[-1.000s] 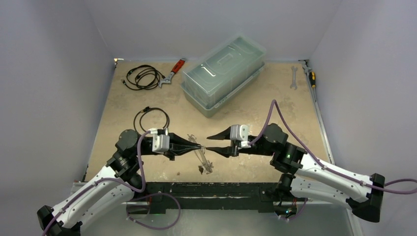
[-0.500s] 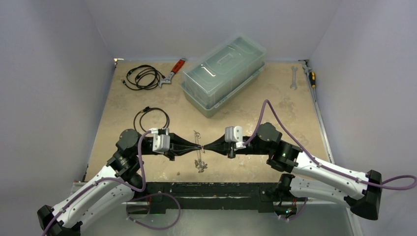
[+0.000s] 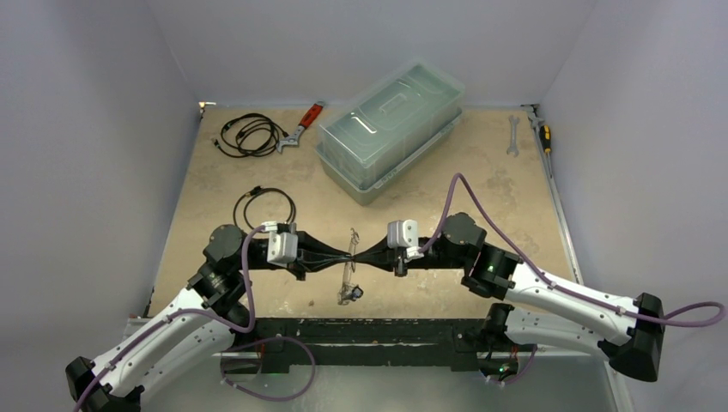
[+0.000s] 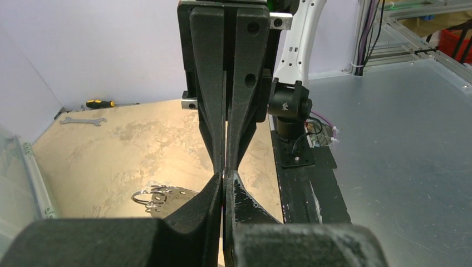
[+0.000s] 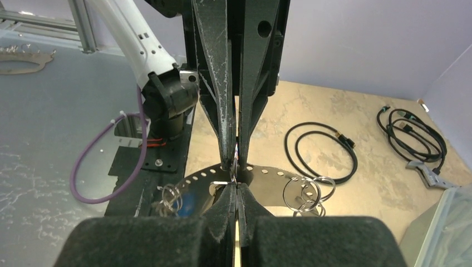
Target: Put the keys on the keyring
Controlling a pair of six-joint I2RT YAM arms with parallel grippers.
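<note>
The tabletop (image 3: 481,197) is a tan, mottled board boxed in by plain pale walls (image 3: 343,43) on three sides, with a grey metal ledge (image 3: 412,386) along the near edge. At 12 o'clock a clear lidded bin (image 3: 391,129) sits askew. At 11 o'clock lie a tangled black cable (image 3: 249,134) and, just beside it, a red-handled wrench (image 3: 302,127). A second black cable loop (image 3: 264,206) lies at 9 o'clock. A spanner (image 3: 513,136) and a yellow-and-black screwdriver (image 3: 543,135) rest at 2 o'clock by the right wall.

Toward 6 o'clock the left tool (image 3: 346,256) and the right tool (image 3: 360,256) meet tip to tip above the surface. Both are pinched narrow on the keyring (image 3: 349,275), which shows edge-on between them. The keys (image 3: 349,294) cluster at its near end.
</note>
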